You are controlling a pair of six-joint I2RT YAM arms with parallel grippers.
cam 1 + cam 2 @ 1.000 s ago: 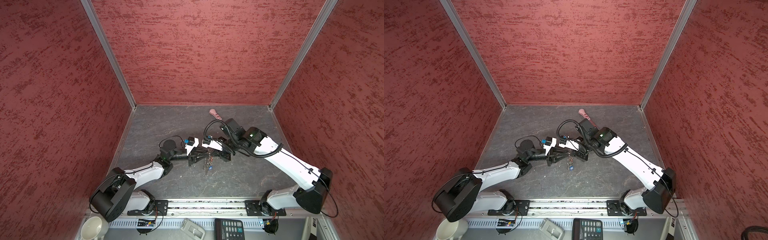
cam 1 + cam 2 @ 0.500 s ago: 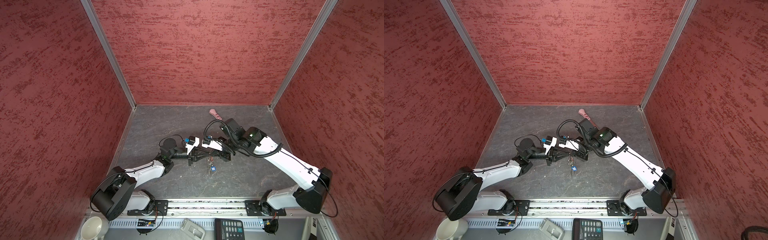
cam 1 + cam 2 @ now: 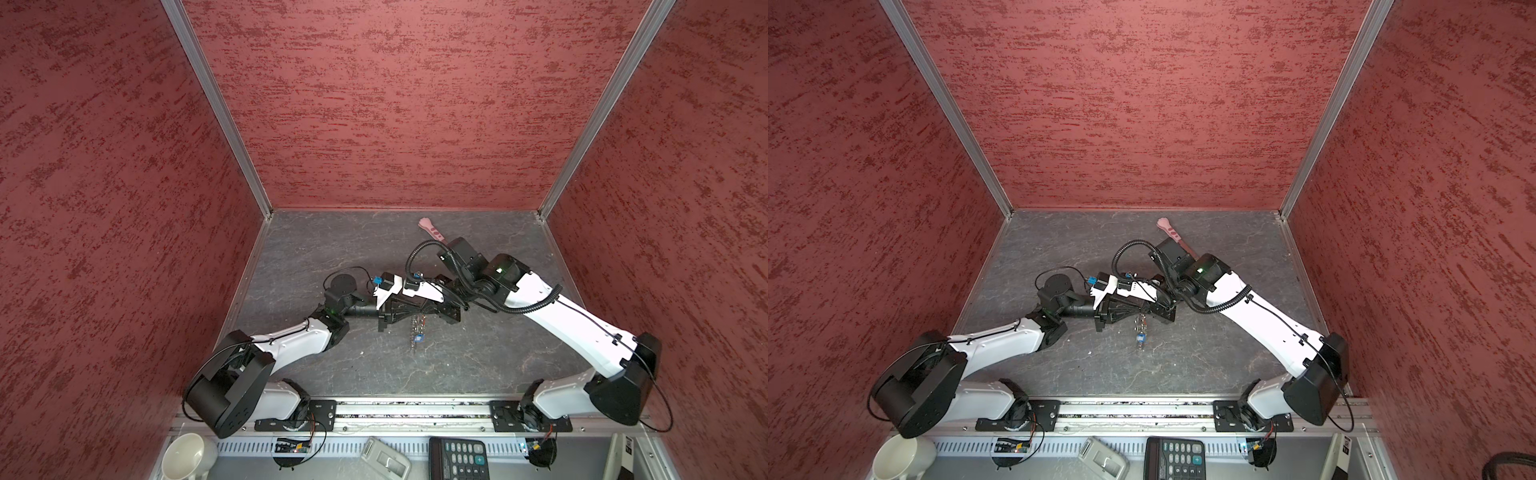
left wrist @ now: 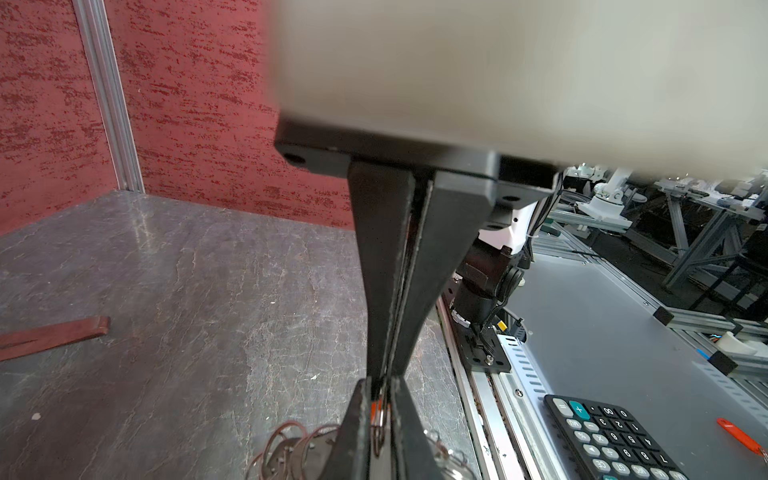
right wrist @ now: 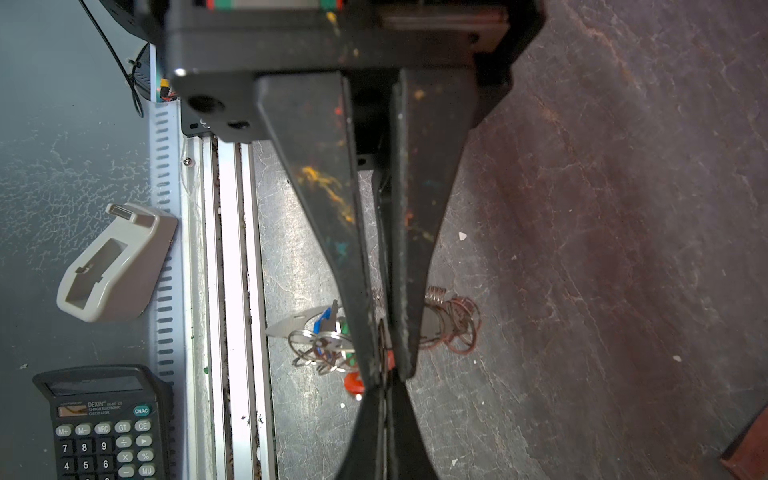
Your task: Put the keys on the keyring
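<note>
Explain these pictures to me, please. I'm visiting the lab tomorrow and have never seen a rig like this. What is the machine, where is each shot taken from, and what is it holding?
These are two white-and-black robot arms fixed to a rail at the front of a grey stone-patterned tabletop with red walls. The two wide pictures come from one camera head overhead. The two close ones come from a camera on each arm's wrist.

The left gripper and right gripper meet tip to tip, both shut. The right one appears to pinch a key with a red plastic tag. What the left one pinches is hidden.

At the tips is a bundle of silver rings with blue and green tags. A pink-handled tool lies at the back. A black calculator sits outside the walls.
</note>
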